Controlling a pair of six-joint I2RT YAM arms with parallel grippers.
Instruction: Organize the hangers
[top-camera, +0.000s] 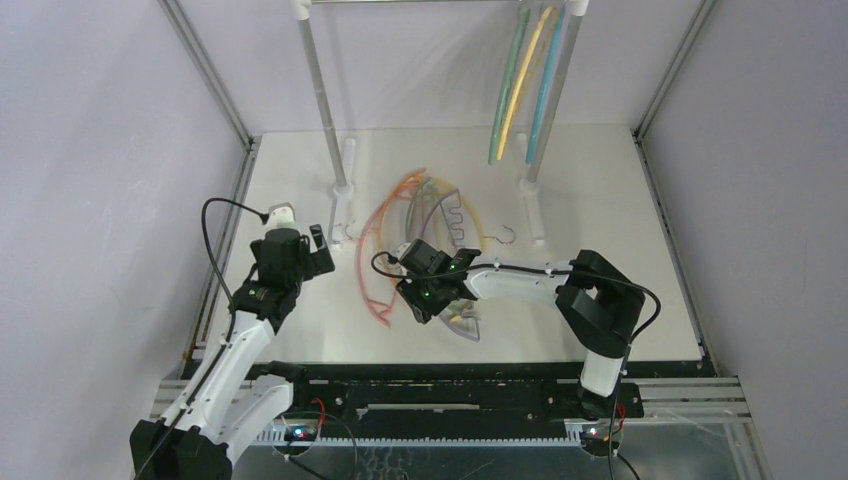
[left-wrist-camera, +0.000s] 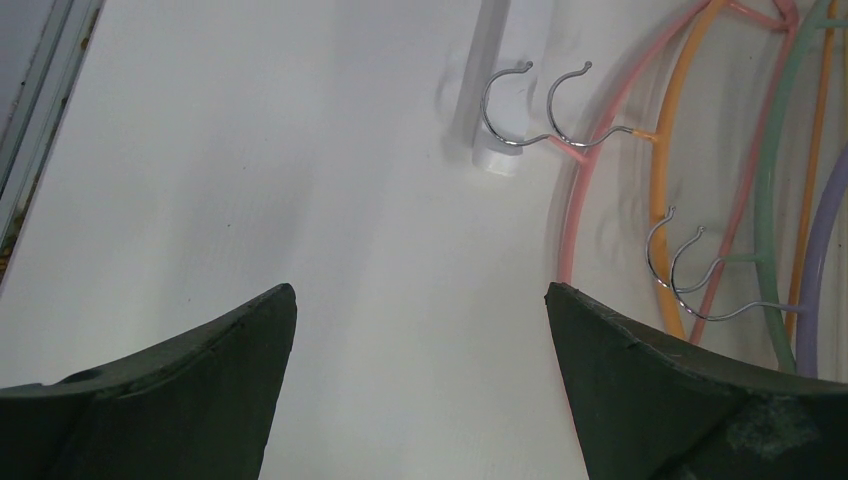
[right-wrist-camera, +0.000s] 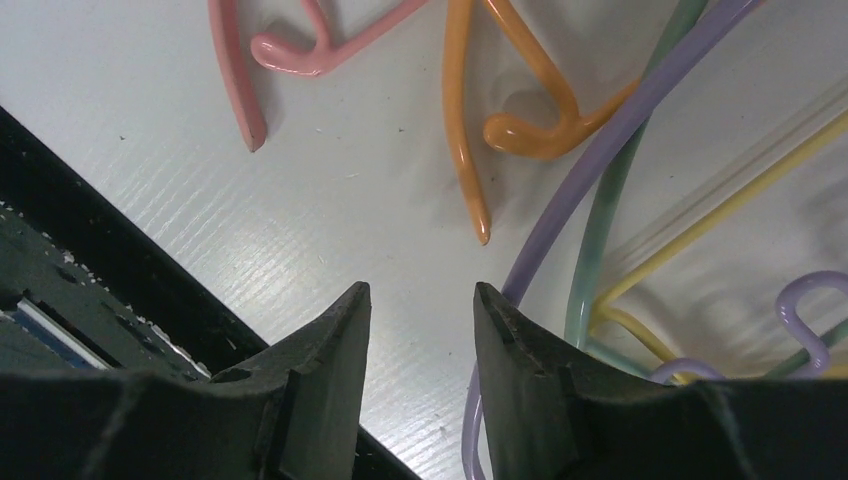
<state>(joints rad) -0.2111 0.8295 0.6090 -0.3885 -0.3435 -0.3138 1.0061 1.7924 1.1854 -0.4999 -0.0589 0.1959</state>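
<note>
Hangers (top-camera: 410, 225) lie in a loose heap on the bench (top-camera: 620, 230), near its middle, between and just nearer than the two feet of the rail (top-camera: 322, 100). A pink hanger (left-wrist-camera: 572, 210) and an orange hanger (left-wrist-camera: 657, 170) form the left of the heap. A lilac hanger (right-wrist-camera: 610, 140), a green hanger (right-wrist-camera: 598, 240) and a yellow hanger (right-wrist-camera: 720, 210) overlap to their right. Three hung hangers (top-camera: 548, 80), green, yellow and teal, dangle from the rail's far right end.

Left gripper (left-wrist-camera: 420, 290) hovers over bare bench left of the heap, fingers wide apart and gripping nothing. Right gripper (right-wrist-camera: 422, 290) sits low at the heap's near edge. Its fingers are about half open, with nothing between them, and the lilac hanger runs just beside one finger.
</note>
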